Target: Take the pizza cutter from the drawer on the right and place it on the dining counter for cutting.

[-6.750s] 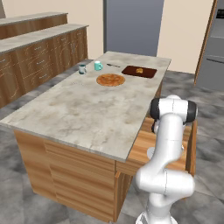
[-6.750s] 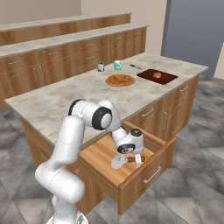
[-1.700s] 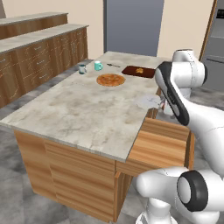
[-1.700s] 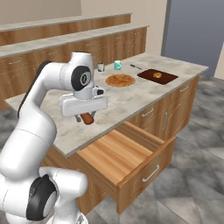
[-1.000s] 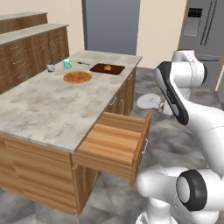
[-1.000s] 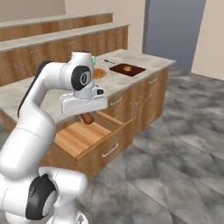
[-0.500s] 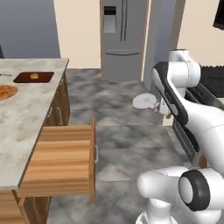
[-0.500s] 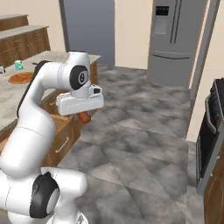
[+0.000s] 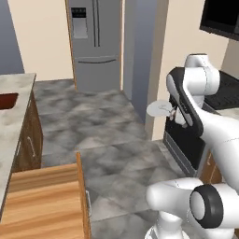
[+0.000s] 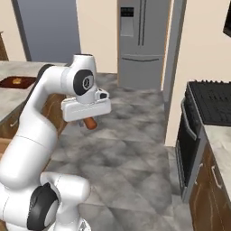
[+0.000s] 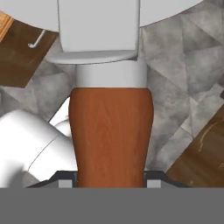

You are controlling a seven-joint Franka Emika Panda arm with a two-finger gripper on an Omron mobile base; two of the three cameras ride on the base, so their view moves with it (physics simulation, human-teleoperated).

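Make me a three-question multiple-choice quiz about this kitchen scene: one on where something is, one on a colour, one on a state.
1. Where is the pizza cutter?
A. In the gripper
B. In the drawer
C. On the floor

2. What colour is the cutter's handle?
A. Black
B. Brown
C. Blue

3. How does the drawer stand?
A. Pushed shut
B. Pulled out
C. Taken off and lying on the floor

Answers:
1. A, since the hand view has the handle clamped between the two finger tips, and the right base view shows it under the hand above the floor.
2. B, since the handle is reddish-brown wood under a pale collar.
3. B, since in the left base view the wooden box juts out from the counter, its inside bare.
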